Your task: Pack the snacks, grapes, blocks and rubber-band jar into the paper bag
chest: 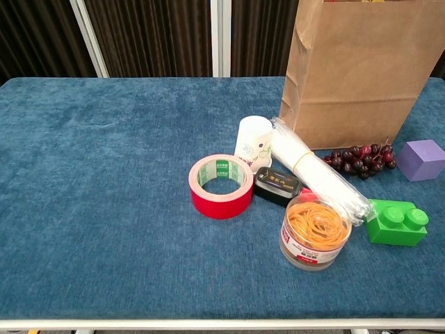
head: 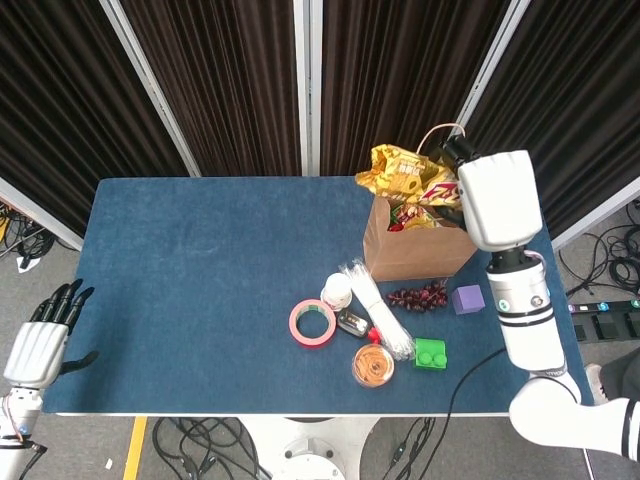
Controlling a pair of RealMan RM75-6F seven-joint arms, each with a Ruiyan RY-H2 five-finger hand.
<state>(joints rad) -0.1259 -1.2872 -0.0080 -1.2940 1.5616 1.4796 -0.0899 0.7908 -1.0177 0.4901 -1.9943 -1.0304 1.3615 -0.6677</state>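
My right hand (head: 492, 195) holds a gold snack packet (head: 403, 174) in the air above the open top of the brown paper bag (head: 420, 245). Another snack (head: 408, 213) lies inside the bag. In front of the bag lie dark grapes (chest: 360, 159), a purple block (chest: 424, 159), a green block (chest: 397, 222) and a clear jar of rubber bands (chest: 313, 232). My left hand (head: 40, 339) hangs off the table's near left corner with its fingers spread and nothing in it.
A red tape roll (chest: 222, 185), a small white cup (chest: 253, 142), a black case (chest: 277, 185) and a wrapped bundle of white sticks (chest: 316, 170) crowd the area left of the bag. The blue table (chest: 104, 181) stretches left of them.
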